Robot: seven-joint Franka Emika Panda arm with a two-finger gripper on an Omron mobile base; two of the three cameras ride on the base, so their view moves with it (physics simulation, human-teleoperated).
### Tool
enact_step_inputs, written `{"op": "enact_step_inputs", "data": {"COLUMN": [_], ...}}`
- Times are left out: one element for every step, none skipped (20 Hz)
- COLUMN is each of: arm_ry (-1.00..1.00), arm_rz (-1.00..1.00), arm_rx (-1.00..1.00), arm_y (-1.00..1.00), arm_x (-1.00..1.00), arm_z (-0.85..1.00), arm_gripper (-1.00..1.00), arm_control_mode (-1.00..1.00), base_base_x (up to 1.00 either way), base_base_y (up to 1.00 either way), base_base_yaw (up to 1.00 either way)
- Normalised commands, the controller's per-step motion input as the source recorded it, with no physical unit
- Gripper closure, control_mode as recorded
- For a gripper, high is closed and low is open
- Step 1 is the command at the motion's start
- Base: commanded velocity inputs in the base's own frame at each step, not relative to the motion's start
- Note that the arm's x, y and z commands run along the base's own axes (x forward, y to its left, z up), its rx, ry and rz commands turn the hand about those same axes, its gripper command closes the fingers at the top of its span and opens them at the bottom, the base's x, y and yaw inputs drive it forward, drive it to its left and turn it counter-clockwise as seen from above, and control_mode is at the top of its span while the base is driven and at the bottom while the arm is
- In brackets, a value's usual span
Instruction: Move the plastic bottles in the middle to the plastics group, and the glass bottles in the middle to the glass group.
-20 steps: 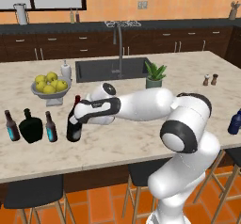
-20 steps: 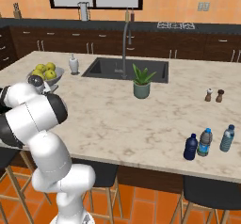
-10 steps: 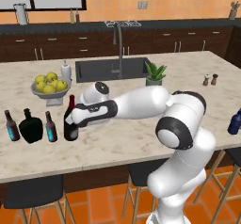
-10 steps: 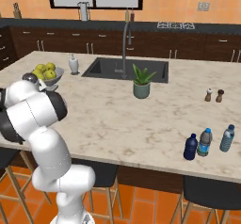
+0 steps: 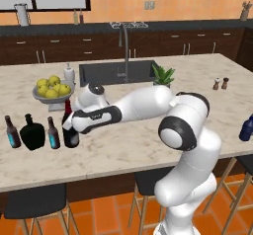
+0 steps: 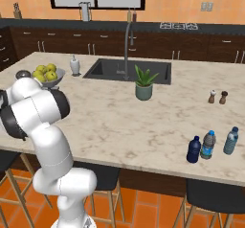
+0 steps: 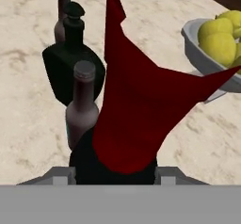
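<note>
While the wine bottle (image 5: 69, 130) stands at the glass group's right end, releasing it gently is the step.
Left base view: pincer (image 5: 74, 119) grips its body; lower straight, clear of the beer bottle (image 5: 53, 133) at 9 o'clock. Hand view: red foil (image 7: 132, 110) hides the table contact.

— What is the counter (image 5: 148, 145) made of?
— Pale, veined stone, smooth with a faint sheen. The cabinets (image 5: 59, 51) behind are dark wood.
— And the bottles?
— The wine bottle (image 5: 69, 130) is dark glossy glass with matt red foil on its neck. The flask (image 5: 32, 133) is near-black and shiny. The beer bottle (image 5: 53, 134) is brown glass.
— The arm?
— Smooth white plastic.
</note>
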Motion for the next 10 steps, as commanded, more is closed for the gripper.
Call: {"op": "enact_step_inputs", "data": {"arm_ry": [0.00,0.00,0.00,-0.02,-0.02,-0.03,-0.09,-0.08,-0.05,-0.01], "arm_rz": [0.00,0.00,0.00,0.00,0.00,0.00,0.00,0.00,0.00,0.00], "arm_rx": [-0.04,0.00,0.00,0.00,0.00,0.00,0.10,0.15,0.17,0.17], "arm_y": [0.00,0.00,0.00,0.00,0.00,0.00,0.00,0.00,-0.01,0.00], "arm_x": [0.00,0.00,0.00,0.00,0.00,0.00,0.00,0.00,0.00,0.00], "arm_z": [-0.09,-0.06,-0.11,-0.04,-0.05,-0.32,-0.43,-0.25,-0.11,0.00], "arm_gripper": [1.00,1.00,1.00,1.00,1.00,1.00,1.00,1.00,1.00,1.00], "arm_control_mode": [-1.00,-1.00,-1.00,-1.00,-1.00,-1.00,-1.00,-1.00,-1.00,-1.00], "base_base_x": [0.00,0.00,0.00,0.00,0.00,0.00,0.00,0.00,0.00,0.00], "base_base_y": [0.00,0.00,0.00,0.00,0.00,0.00,0.00,0.00,0.00,0.00], "base_base_yaw": [0.00,0.00,0.00,0.00,0.00,0.00,0.00,0.00,0.00,0.00]}}
